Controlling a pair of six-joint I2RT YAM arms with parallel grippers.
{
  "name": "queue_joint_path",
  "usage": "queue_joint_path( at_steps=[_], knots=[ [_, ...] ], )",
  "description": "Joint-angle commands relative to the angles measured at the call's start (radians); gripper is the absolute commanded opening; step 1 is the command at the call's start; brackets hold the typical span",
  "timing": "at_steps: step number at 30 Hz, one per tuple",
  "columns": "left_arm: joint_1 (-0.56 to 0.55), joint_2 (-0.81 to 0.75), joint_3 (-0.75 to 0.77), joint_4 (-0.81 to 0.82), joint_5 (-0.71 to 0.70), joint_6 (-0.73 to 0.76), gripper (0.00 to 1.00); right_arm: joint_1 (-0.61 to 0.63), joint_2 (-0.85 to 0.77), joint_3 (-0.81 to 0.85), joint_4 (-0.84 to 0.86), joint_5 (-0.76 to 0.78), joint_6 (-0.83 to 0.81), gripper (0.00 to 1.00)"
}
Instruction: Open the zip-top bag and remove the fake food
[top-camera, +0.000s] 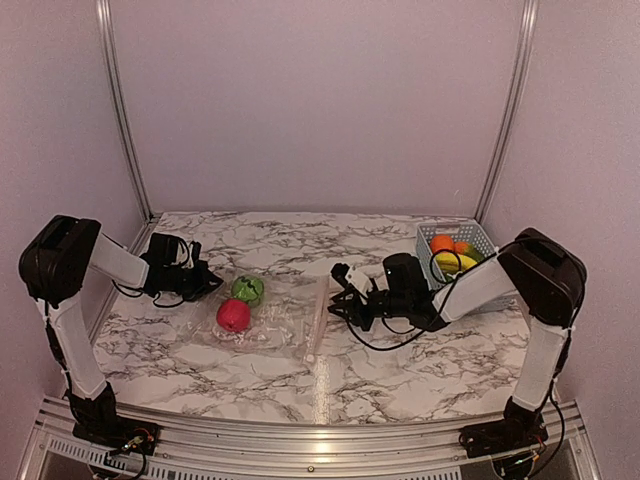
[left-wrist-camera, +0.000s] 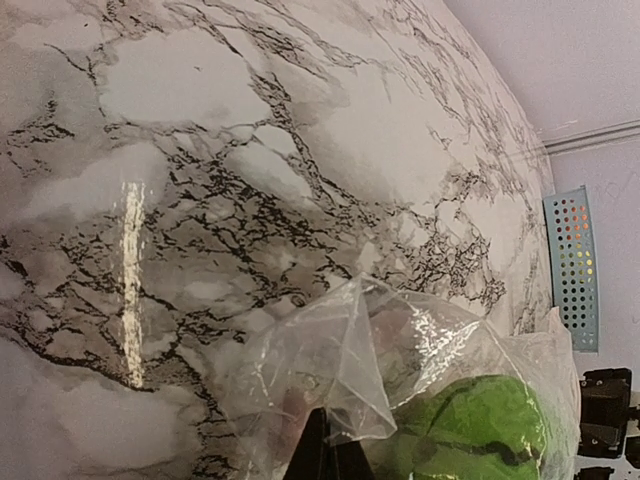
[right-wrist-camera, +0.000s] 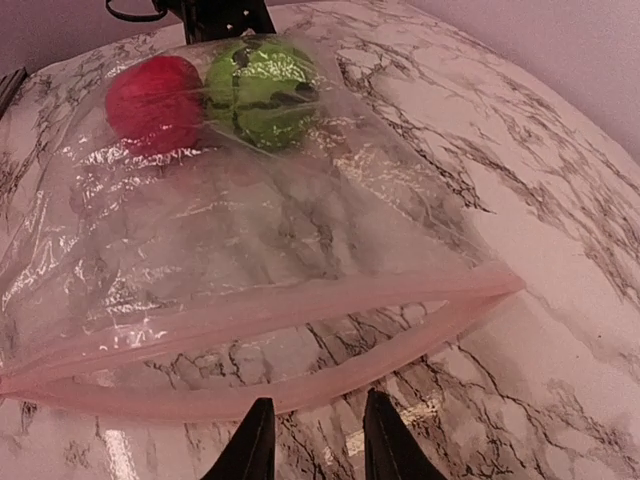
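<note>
The clear zip-top bag (top-camera: 275, 322) lies flat mid-table with its pink zip strip (right-wrist-camera: 300, 300) gaping toward my right arm. Inside at the far end sit two pieces of fake food, a red piece (top-camera: 233, 315) and a green round piece (top-camera: 248, 290). They also show in the right wrist view, the red piece (right-wrist-camera: 155, 100) beside the green piece (right-wrist-camera: 262, 92). My left gripper (top-camera: 205, 282) is shut on the bag's crumpled far edge (left-wrist-camera: 400, 345), with the green piece (left-wrist-camera: 480, 420) just beside it. My right gripper (right-wrist-camera: 318, 440) stands open just short of the lower zip lip, with only marble between its fingers.
A light blue slotted basket (top-camera: 478, 240) stands at the back right. It holds an orange piece (top-camera: 442, 243) and a yellow banana (top-camera: 455, 262). The right arm's cable loops on the table beneath its wrist. Metal rails frame the table's near edge and back corners.
</note>
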Motion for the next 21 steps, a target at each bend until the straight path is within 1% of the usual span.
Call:
queue_joint_path(
  at_steps=[1,5,9,14,21],
  knots=[
    [-0.002,0.023,0.014,-0.003,0.024,0.005,0.0,0.05,0.067,0.064,0.064,-0.023,-0.024,0.28],
    [-0.022,0.032,0.009,0.003,0.02,-0.003,0.0,0.091,0.128,0.108,0.077,-0.018,-0.031,0.26],
    [-0.071,0.045,0.005,0.005,-0.001,-0.012,0.0,0.139,0.181,0.143,0.119,0.004,-0.019,0.28],
    [-0.124,0.049,-0.017,0.031,-0.041,-0.036,0.0,0.184,0.232,0.18,0.172,0.048,0.01,0.34],
    [-0.21,0.079,-0.012,0.032,-0.061,-0.042,0.0,0.2,0.286,0.224,0.239,0.077,0.055,0.42]
  ],
)
